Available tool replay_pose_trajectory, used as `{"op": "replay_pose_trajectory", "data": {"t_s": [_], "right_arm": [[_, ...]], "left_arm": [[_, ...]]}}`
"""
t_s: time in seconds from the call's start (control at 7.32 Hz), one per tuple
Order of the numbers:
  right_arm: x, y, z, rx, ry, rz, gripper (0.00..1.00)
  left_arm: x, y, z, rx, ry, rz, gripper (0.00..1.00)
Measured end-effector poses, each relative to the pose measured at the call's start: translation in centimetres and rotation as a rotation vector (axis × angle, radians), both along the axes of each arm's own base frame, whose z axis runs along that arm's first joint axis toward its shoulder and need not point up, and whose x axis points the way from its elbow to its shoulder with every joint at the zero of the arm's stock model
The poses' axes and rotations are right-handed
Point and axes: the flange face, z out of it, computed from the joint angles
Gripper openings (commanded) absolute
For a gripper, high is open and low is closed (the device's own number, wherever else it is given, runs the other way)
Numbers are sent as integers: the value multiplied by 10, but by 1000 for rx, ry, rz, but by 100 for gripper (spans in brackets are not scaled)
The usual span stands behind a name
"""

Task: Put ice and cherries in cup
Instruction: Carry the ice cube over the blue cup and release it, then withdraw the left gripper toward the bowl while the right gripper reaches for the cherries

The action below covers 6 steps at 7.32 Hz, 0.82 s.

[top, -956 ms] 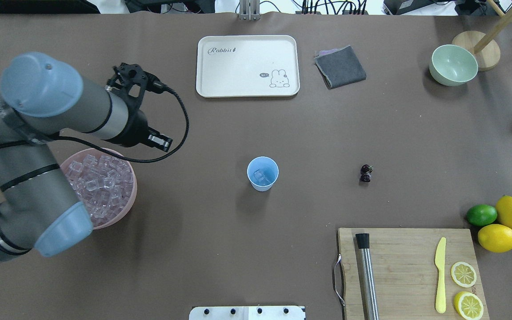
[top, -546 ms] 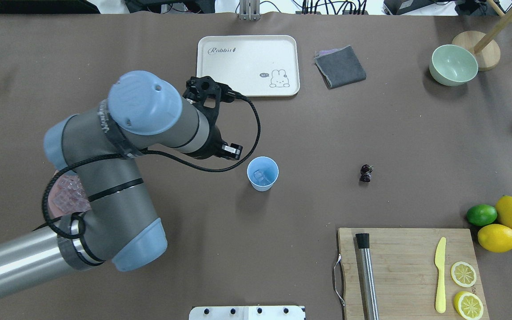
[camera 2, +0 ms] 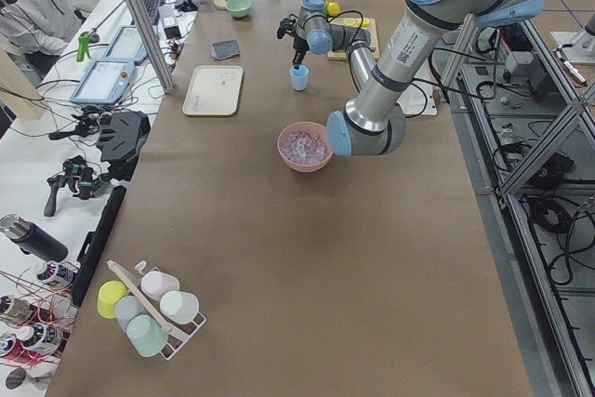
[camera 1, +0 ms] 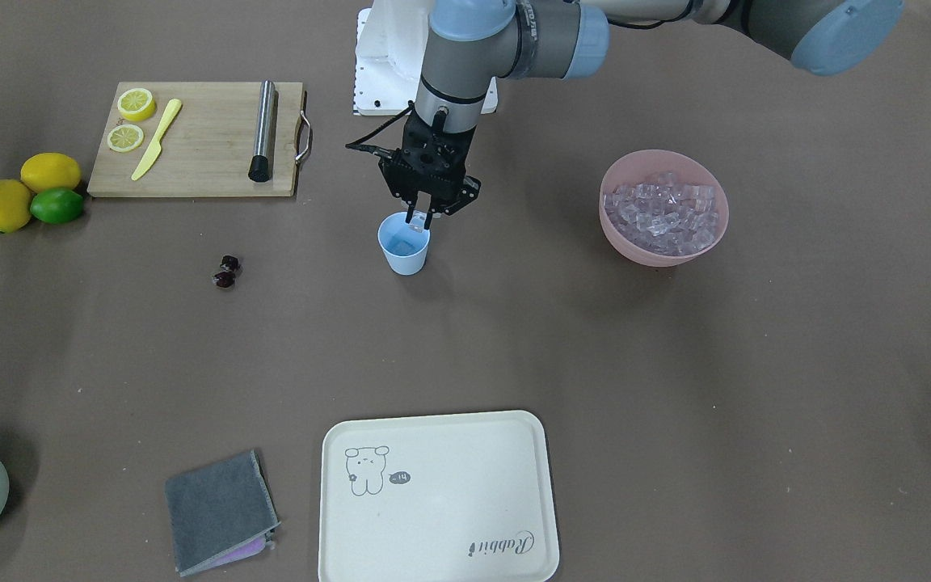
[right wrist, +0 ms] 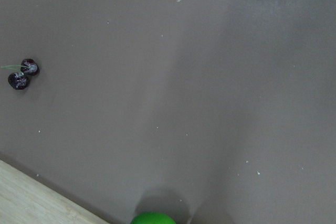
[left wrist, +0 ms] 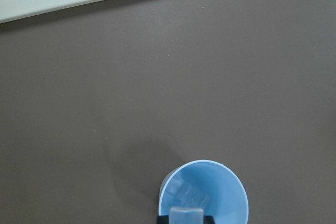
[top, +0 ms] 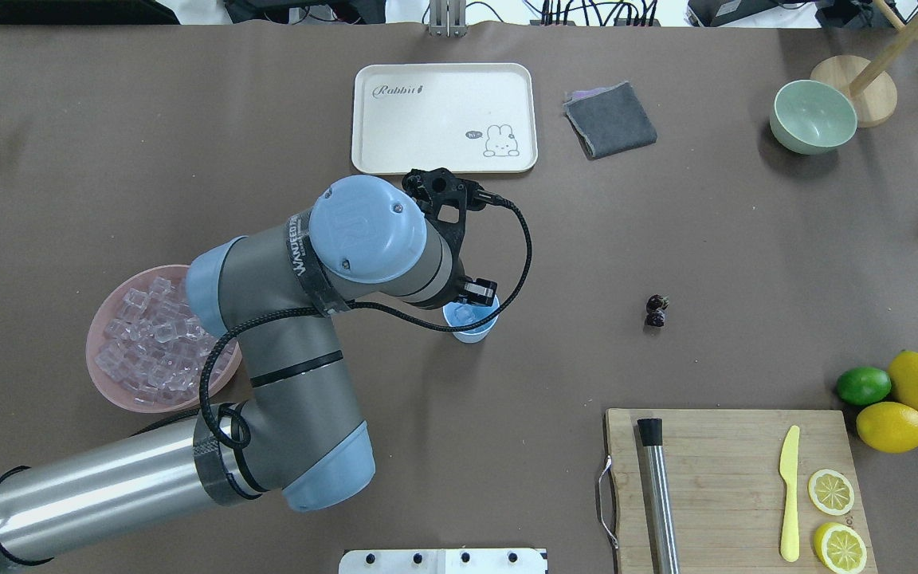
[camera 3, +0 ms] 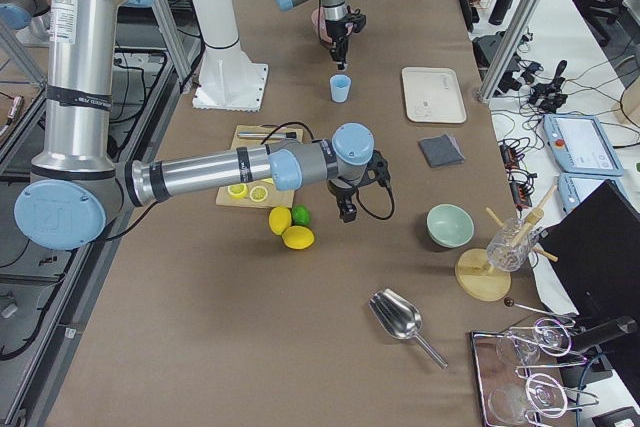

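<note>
While left gripper [camera 1: 420, 217] clamps one ice cube [left wrist: 186, 215] over six-o'clock rim of cup [camera 1: 403, 252], wrist view (right gripper [camera 3: 346, 213]: jaws' state cannot be told), release risks rim strike, cube bouncing out.

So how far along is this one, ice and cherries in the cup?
Partway. One ice cube already lies in the cup. The left gripper holds a second cube over it. The cherries lie on the table, not yet picked up.
</note>
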Motion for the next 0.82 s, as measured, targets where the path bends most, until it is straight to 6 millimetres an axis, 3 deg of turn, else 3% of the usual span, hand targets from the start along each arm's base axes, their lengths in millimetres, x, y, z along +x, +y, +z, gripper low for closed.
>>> {"op": "replay_pose_trajectory", "data": {"t_s": [0.14, 0.27, 0.55, 0.68, 0.82], "right_arm": [[-24, 0, -8, 16, 8, 2, 100], [-53, -2, -22, 18, 10, 6, 100], [-139, -11, -67, 9, 41, 29, 99], [-178, -11, -90, 0, 44, 43, 94], [-212, -7, -109, -10, 42, 53, 90]], "left_arm": [[11, 1, 2, 1, -2, 3, 86], [21, 0, 4, 0, 2, 3, 97], [26, -7, 6, 8, 16, -16, 97], [13, -17, 4, 13, 22, -34, 97], [-11, -32, 11, 16, 19, -43, 97]]}}
